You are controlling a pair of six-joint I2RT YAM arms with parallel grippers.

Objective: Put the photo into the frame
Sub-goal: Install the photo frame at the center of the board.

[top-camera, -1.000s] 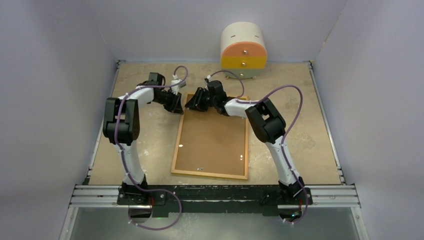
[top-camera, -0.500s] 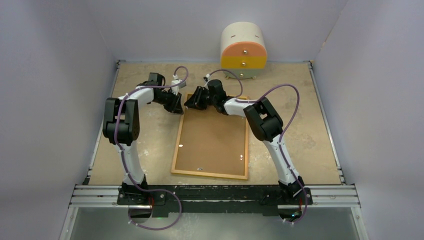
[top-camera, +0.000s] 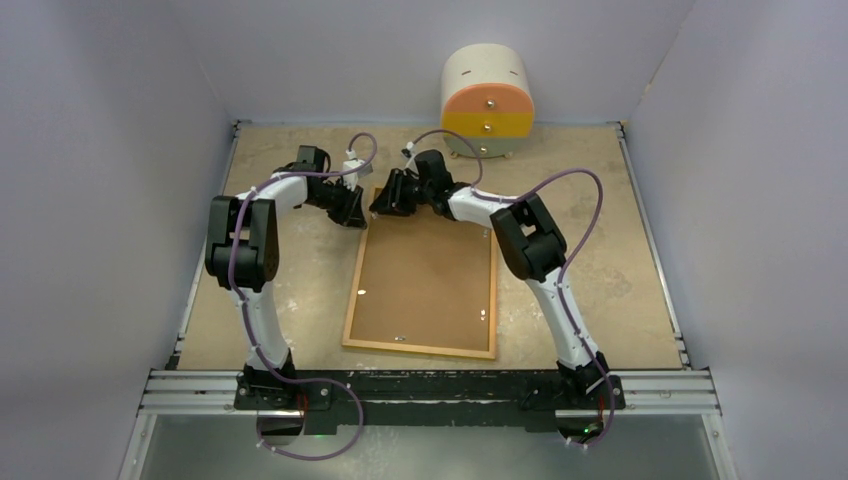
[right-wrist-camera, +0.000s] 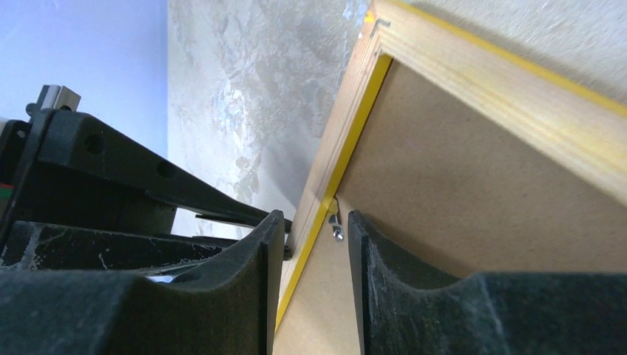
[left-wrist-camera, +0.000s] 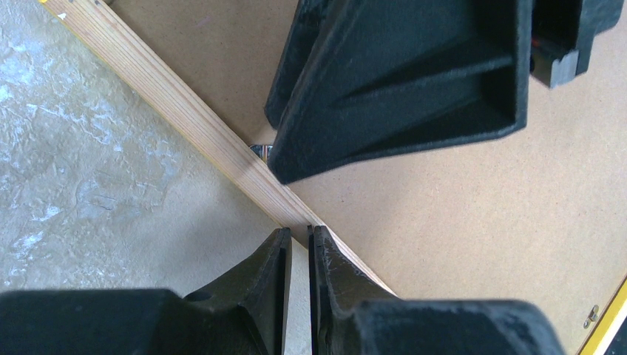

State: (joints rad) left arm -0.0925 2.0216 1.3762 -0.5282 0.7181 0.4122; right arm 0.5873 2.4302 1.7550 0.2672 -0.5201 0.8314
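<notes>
My right jaws stand part open astride the wooden-backed frame's (right-wrist-camera: pixel 517 100) far-left rail; my left jaws sit closed against it.

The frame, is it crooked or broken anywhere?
A little crooked, not broken. The frame lies back up, turned slightly against the table's edges, so its near rail slants. No cracks or spills show. The left gripper and right gripper crowd its far-left corner.
</notes>
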